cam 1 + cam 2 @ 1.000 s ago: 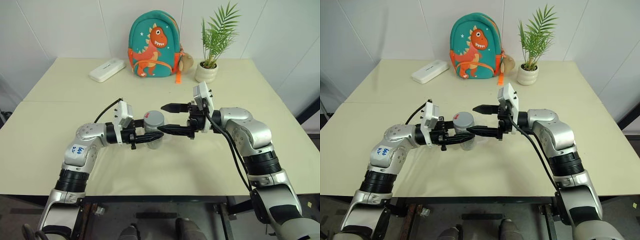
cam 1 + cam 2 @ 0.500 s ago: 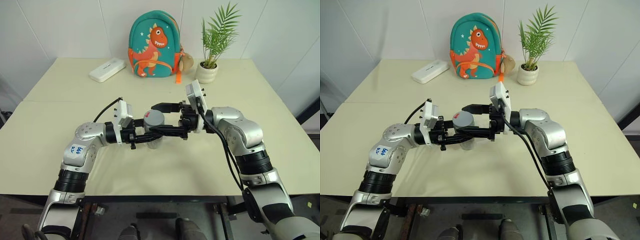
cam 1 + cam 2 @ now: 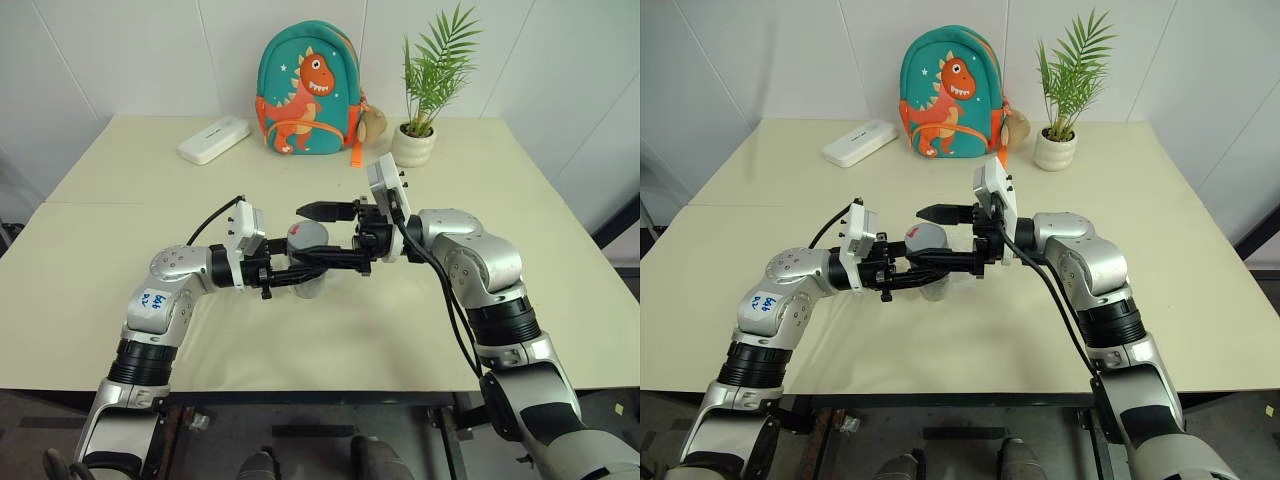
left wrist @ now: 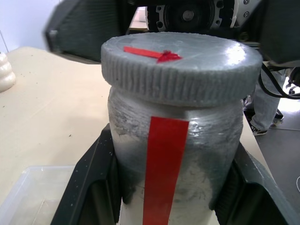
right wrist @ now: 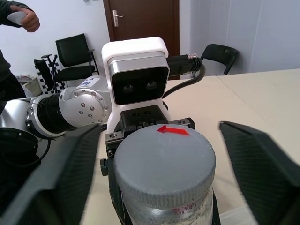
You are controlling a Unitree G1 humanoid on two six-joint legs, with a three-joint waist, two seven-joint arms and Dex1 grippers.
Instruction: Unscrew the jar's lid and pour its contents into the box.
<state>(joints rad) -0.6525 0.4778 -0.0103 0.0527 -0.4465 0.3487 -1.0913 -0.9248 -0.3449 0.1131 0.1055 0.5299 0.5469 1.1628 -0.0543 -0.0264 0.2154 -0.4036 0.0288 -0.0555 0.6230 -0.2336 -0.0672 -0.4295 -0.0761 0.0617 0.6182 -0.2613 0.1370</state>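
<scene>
My left gripper (image 3: 303, 274) points right and is shut on the jar (image 4: 178, 154), holding it upright above the table. The jar is see-through with a red strip down its side. Its grey ribbed lid (image 4: 183, 65) carries a red arrow mark. From the other side, my right gripper (image 3: 300, 237) points left at lid height and is open. One finger (image 5: 61, 173) stands on each side of the lid (image 5: 164, 154), with a gap to it on both. A corner of the clear box (image 4: 28, 187) lies on the table below the jar. The contents are hidden.
A dinosaur backpack (image 3: 307, 90), a potted plant (image 3: 415, 140) and a flat white case (image 3: 214, 139) stand along the table's far side. A person's hand (image 5: 21, 16) and chairs show in the room behind my left arm.
My right gripper has slid left towards the jar, so its fingers now straddle the lid. The left gripper and the jar have stayed put.
</scene>
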